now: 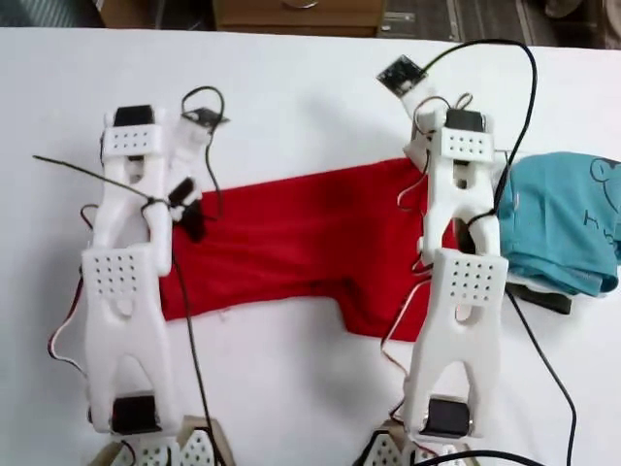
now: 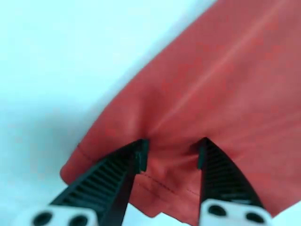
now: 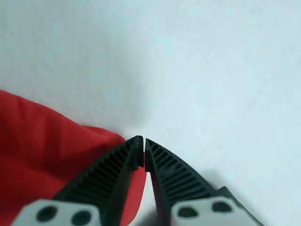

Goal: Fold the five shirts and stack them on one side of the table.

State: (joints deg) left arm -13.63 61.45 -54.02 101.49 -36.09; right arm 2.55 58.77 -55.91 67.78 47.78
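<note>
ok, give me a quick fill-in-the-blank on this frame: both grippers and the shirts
1. The left gripper has its fingers ___ at the hem of the red shirt.
2. The right gripper is ___ on a corner of that shirt.
3. The teal shirt lies ___ near the edge of the table, beside the right arm.

Missing words: open; shut; folded

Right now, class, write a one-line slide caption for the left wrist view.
Open left gripper, both fingertips resting on the red shirt near its stitched hem, white table beyond.
</note>
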